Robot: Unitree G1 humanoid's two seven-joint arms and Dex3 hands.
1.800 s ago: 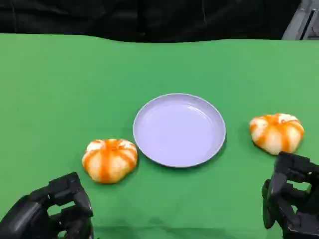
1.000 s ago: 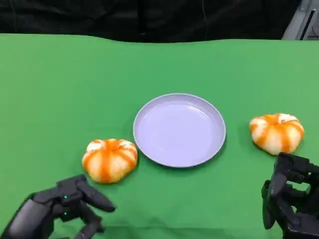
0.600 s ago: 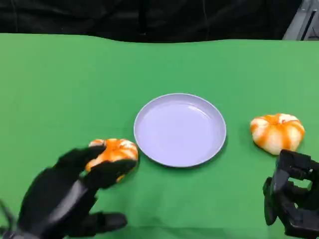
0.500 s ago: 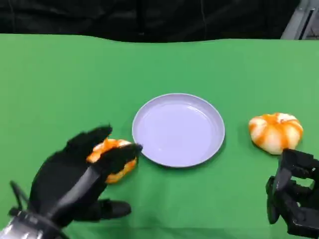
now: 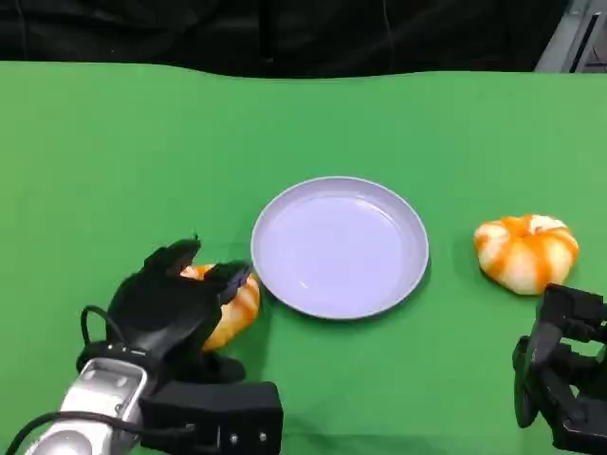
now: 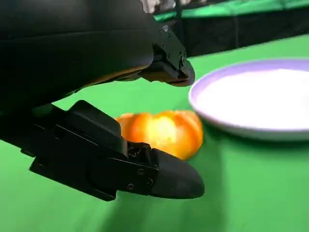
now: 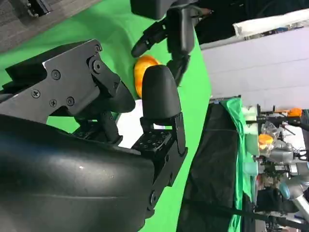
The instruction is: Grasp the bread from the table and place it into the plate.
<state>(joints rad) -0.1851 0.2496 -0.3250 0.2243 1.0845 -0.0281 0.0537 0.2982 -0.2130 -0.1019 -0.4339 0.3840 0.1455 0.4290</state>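
Bread (image 5: pixel 235 305) under left hand (image 5: pixel 171 301) | fingers spread over it | beside plate (image 5: pixel 340 246)

A robotics lab: green-covered table (image 5: pixel 114 142), black backdrop curtain (image 5: pixel 285 33), another robot (image 7: pixel 285 166) behind.

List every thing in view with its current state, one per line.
Left hand: over the left bread, fingers around it; whether it grips yet cannot be told.
Left bread: on the table, beside the plate's left rim, not lifted.
Plate: empty, flat on the table.
Right bread: on the table, right of the plate, untouched.
Right hand: near the table's near edge, fingers curled in, holding nothing.
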